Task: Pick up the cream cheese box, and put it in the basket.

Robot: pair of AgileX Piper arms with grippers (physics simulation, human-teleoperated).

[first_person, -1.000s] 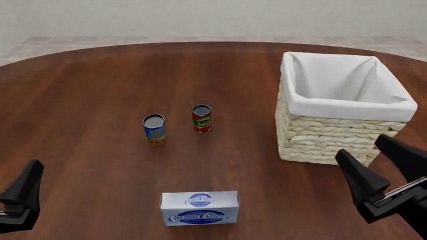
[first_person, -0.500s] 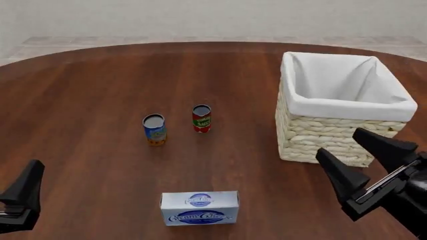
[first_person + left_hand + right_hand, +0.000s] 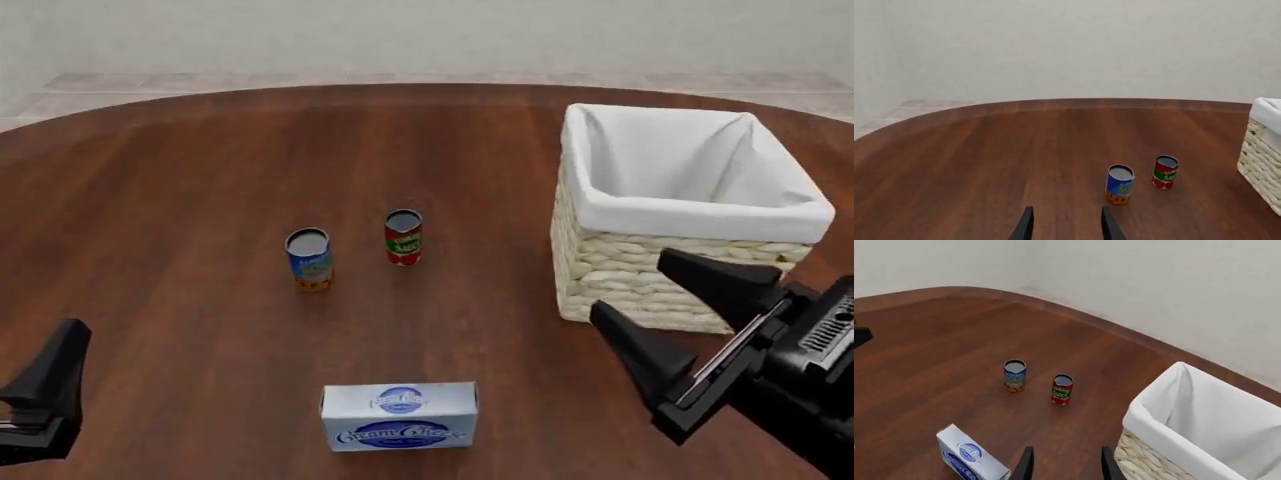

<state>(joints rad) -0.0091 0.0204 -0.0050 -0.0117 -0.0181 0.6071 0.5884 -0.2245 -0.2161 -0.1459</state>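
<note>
The cream cheese box (image 3: 399, 416) lies flat on the table near the front edge, white with blue oval logos; it also shows in the right wrist view (image 3: 971, 457). The basket (image 3: 641, 275), pale wicker with a white lining, stands at the right; it also shows in the right wrist view (image 3: 1201, 425) and at the edge of the left wrist view (image 3: 1262, 165). My right gripper (image 3: 630, 283) is open and empty, in the air in front of the basket and to the right of the box. My left gripper (image 3: 54, 370) is open and empty at the front left, far from the box.
A blue can (image 3: 308, 259) and a red can (image 3: 403, 237) stand upright side by side mid-table, beyond the box and left of the basket. The round wooden table (image 3: 200, 180) ends in a curved far edge with pale floor behind it.
My right gripper has moved left and a little forward, now overlapping the basket's front in the front view. The left gripper, box, cans and basket have not moved.
</note>
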